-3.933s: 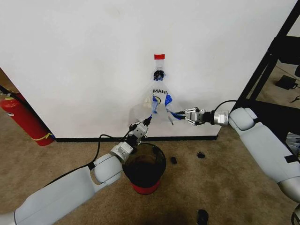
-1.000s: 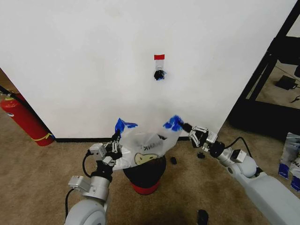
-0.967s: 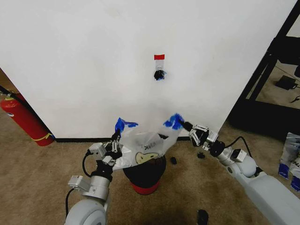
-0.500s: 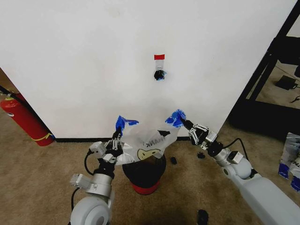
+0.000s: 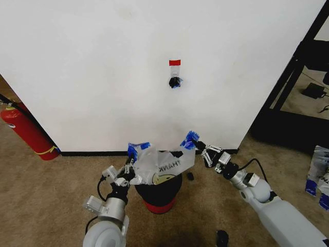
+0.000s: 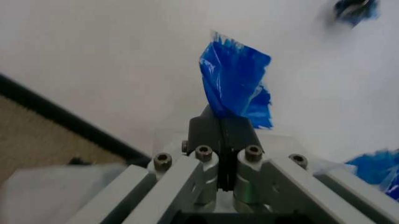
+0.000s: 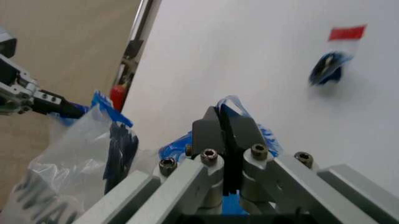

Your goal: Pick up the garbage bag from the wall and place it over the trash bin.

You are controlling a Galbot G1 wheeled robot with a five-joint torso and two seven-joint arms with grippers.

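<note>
Over one trash bin [image 5: 159,193], two pincers [image 5: 130,162] [image 5: 198,145] grip one garbage bag [image 5: 162,165].

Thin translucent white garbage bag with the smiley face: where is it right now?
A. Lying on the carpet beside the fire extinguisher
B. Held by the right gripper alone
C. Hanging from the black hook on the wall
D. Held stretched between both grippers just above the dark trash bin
D: the garbage bag is spread between the left gripper and right gripper, directly over the trash bin.
</note>
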